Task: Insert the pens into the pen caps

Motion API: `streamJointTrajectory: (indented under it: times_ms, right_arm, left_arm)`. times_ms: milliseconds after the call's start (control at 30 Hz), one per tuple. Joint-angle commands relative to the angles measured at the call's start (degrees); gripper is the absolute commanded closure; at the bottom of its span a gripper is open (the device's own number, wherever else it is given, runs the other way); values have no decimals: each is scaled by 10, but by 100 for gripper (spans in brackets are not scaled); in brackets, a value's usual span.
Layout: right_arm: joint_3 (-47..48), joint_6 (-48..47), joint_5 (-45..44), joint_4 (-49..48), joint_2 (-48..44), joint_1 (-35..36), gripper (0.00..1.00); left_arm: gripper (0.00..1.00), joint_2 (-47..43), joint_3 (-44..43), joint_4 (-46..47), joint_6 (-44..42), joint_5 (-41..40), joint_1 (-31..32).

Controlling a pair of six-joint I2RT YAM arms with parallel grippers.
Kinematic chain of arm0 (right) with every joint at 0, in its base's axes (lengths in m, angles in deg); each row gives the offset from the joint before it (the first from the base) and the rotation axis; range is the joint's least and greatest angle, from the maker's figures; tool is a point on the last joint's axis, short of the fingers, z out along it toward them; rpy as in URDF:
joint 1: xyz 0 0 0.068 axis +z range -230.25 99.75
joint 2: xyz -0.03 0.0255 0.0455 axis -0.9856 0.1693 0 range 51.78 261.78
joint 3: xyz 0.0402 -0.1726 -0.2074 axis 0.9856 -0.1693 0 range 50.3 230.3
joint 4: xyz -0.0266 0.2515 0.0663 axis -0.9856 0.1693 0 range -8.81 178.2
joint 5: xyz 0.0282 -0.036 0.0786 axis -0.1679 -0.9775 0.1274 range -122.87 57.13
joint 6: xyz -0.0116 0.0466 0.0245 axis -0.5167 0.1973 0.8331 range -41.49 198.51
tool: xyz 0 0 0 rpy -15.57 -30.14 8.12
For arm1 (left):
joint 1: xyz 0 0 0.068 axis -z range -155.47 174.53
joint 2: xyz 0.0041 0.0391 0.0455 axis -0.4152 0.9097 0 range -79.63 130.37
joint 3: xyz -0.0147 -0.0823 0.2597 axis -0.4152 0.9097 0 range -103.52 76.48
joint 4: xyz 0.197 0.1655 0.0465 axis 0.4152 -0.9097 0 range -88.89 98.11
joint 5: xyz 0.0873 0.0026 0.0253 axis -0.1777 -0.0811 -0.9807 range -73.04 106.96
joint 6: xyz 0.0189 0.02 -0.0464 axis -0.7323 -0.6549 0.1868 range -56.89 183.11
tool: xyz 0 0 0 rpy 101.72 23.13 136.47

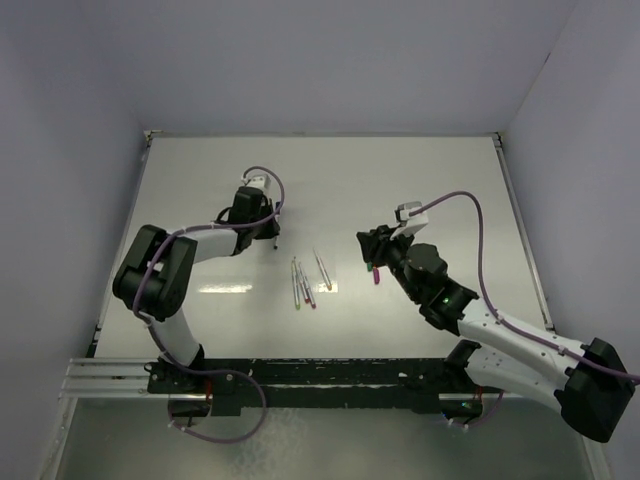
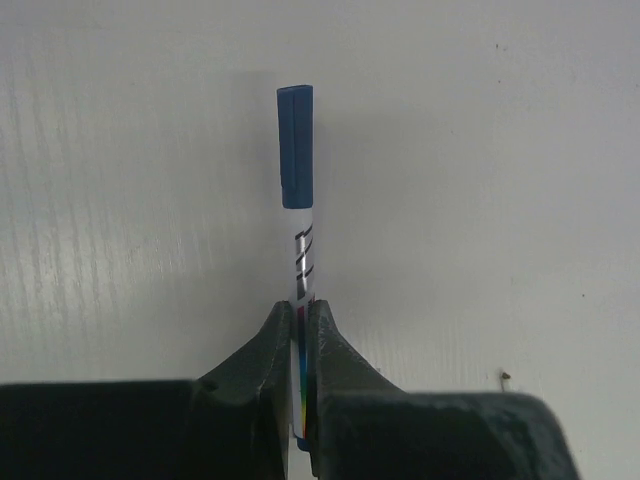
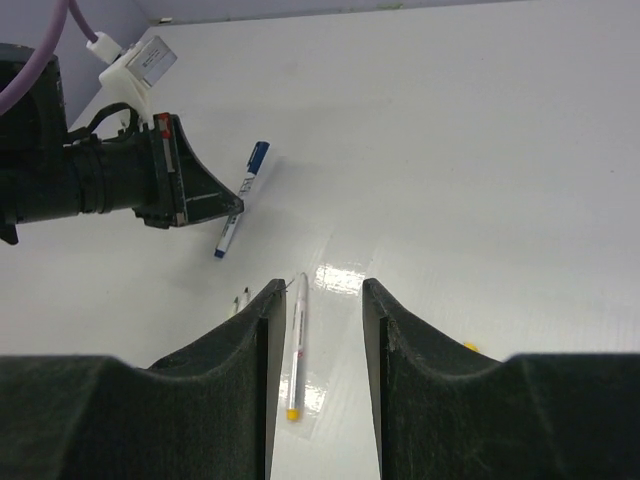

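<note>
The left gripper is seen clamped on the barrel of a white pen, whose far end is seated in the blue cap. This cap is the only one seen filled.

The barrel is judged light, stiff and smooth, so some slipping or swivelling between the pads is to be expected under an end-on push. A hold on the barrel close to the end being capped is advised, and the coloured tip is best left untouched. The caps are judged tiny and easily tipped or flicked away.

The right gripper is held with its fingers apart and nothing between them, well to the right of a yellow-tipped pen lying flat on the table.

Further out, more loose pens are laid close together near the table's middle, between the two grippers. A small magenta piece, taken to be a cap, is seen just beside the right gripper. Whether it is touched cannot be told.
</note>
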Motion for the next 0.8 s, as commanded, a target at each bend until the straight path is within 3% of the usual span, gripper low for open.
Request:
streamJointTrajectory:
  times_ms: [0,400,633,767]
  right_arm:
    - [-8,13,-22,-5,-21,1,61]
    - [-14,12,-25,-11,-13,1,62]
    - [-15,11,-29,-19,-11,1,62]
    - [-20,9,-40,-24,-19,1,62]
  left_arm:
    - [91,33,-36,-15,9,3,-8]
    - [70,40,-49,-15,4,4,-9]
    - [66,-36,-51,-46,-7,-9,-9]
    - [60,-103,-5,-53,0,-26,-7]
